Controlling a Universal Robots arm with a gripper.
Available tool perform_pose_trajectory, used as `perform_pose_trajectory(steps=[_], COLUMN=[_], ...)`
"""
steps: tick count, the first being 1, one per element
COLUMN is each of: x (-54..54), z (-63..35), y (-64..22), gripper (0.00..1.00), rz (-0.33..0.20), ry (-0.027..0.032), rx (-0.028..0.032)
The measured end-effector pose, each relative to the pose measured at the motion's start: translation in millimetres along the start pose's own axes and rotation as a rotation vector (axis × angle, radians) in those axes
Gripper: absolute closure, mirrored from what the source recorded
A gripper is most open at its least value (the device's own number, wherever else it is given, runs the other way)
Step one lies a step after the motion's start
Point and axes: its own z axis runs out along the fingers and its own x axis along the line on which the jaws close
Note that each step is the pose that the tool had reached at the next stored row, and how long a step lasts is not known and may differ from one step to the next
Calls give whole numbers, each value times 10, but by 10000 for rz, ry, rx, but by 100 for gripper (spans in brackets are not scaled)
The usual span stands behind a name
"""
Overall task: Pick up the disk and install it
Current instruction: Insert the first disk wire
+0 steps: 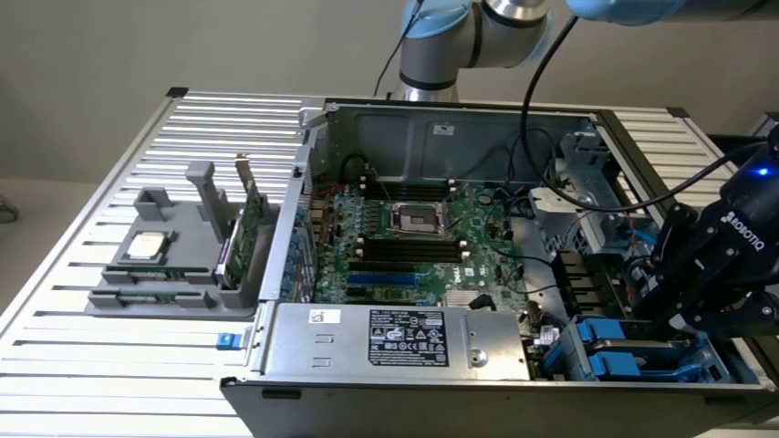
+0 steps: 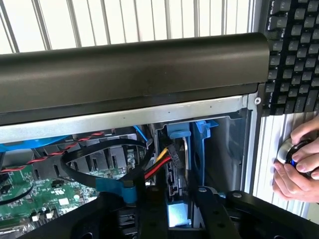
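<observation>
Disk [image 2: 177, 219] down in drive bay [image 2: 227, 149] at case [image 1: 439, 137] corner, between jaws; cannot tell whether pinched or merely flanked. Pickup done, insertion seemingly near complete; full seating unconfirmed.

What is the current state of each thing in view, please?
Computer case, open, insides exposed.
Disk, in its blue carrier, down in the drive bay slot.
Gripper, low over the drive bay, above the disk.
Processor chip, lying on the grey fixture.
Circuit card, standing on edge in the fixture.
Hand, resting on a round controller.
</observation>
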Motion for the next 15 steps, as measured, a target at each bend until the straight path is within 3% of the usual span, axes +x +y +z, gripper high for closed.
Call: perform_pose_trajectory(steps=[1, 15], x=[0, -23], z=[0, -115], y=[0, -16], gripper=[69, 69], rz=[-2, -38], ry=[0, 8], rx=[6, 11])
